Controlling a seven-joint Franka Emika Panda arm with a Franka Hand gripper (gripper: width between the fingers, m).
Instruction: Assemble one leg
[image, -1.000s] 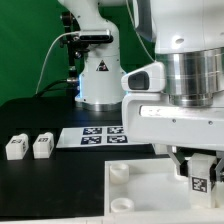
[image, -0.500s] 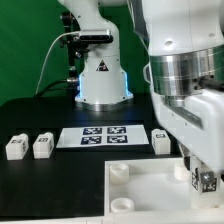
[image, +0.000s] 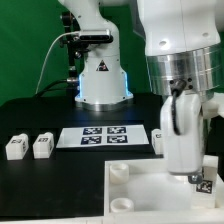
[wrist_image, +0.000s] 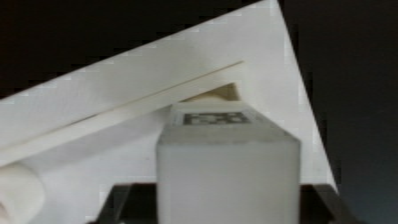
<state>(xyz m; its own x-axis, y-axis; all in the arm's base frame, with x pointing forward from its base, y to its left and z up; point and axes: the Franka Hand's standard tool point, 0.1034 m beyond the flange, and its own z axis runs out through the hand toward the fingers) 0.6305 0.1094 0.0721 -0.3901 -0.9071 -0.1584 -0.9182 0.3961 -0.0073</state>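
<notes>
My gripper (image: 202, 182) is shut on one leg (image: 205, 186), a small white block with a black-and-white tag, and holds it over the far right part of the large white plate (image: 140, 195). In the wrist view the leg (wrist_image: 222, 160) stands between my dark fingers (wrist_image: 128, 205), its tag on an upright side, with a corner of the plate (wrist_image: 125, 110) beyond it. My gripper (wrist_image: 222, 208) closes on the leg's sides. Whether the leg touches the plate is hidden by my hand.
Two more legs (image: 15, 147) (image: 41, 146) stand at the exterior view's left on the black table. Another leg (image: 160, 140) stands by the right end of the marker board (image: 100, 135). The plate has round sockets (image: 118, 172) at its corners. The robot base (image: 100, 80) stands behind.
My arm has swung and turned the leg, which still sits near the plate's right edge. The leg beside the marker board has come into view.
</notes>
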